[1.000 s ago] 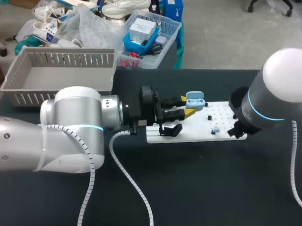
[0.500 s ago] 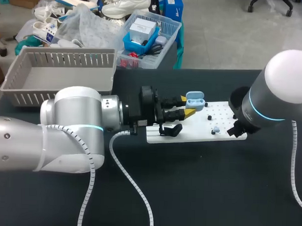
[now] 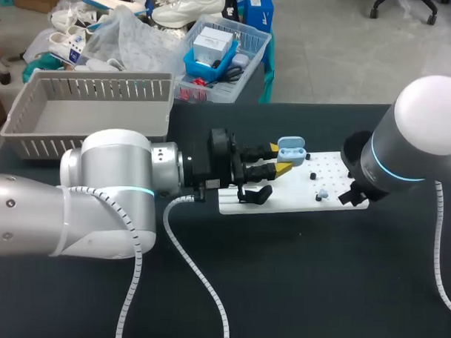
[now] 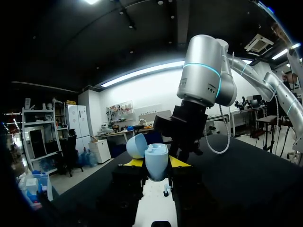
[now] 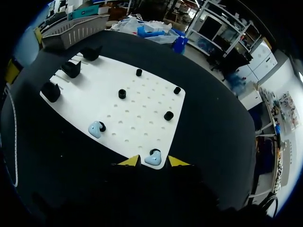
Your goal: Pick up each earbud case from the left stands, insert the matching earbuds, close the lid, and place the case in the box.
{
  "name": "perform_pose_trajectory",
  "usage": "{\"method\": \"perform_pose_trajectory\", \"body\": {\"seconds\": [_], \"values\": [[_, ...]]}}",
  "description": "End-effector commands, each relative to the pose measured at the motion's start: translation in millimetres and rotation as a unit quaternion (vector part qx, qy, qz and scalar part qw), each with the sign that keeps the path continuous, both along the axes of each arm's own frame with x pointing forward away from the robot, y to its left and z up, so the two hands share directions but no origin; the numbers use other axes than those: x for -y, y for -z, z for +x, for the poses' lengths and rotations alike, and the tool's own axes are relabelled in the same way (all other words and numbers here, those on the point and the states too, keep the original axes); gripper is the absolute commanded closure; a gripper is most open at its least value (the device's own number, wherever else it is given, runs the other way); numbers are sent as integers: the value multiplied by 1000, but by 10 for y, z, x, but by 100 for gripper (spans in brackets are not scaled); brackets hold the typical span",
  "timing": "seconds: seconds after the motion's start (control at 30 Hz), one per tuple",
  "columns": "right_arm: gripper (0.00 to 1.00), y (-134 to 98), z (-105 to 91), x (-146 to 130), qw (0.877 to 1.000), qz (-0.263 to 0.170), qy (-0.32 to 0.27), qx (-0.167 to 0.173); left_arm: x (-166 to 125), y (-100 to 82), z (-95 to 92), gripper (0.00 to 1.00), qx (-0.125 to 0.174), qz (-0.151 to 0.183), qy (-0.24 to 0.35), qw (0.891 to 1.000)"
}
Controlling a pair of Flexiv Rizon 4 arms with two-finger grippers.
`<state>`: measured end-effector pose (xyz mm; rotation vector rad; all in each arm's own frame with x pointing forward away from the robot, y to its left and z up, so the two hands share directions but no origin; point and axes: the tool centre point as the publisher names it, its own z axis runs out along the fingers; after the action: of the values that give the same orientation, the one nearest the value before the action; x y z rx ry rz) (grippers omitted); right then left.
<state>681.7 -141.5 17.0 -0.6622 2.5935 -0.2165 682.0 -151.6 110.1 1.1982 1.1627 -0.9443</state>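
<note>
Left claw (image 3: 279,159) clamped on the open earbud case (image 4: 156,163); right claw (image 5: 152,162) low over the white board (image 3: 299,195).
The grey box (image 3: 95,79) sits at the surface's far left. The lidded-open blue case is held above the board's middle. One earbud (image 5: 96,128) lies mid-board; another earbud (image 5: 152,158) sits between the right claw's narrowly parted tips, untouched.
</note>
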Motion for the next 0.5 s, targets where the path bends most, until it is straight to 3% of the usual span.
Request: {"method": "perform_pose_trajectory", "body": {"seconds": [0.03, 0.37, 0.5], "values": [[70, 10, 25, -22, 1000, -1, 2, 2, 2, 6, -4, 100, 1, -1, -2, 1000], [74, -1, 60, -35, 1000, -1, 7, 3, 2, 6, -4, 100, 1, -1, -2, 1000], [81, -1, 63, -37, 1000, 0, 9, 3, 2, 6, -4, 100, 1, -1, -2, 1000]]}}
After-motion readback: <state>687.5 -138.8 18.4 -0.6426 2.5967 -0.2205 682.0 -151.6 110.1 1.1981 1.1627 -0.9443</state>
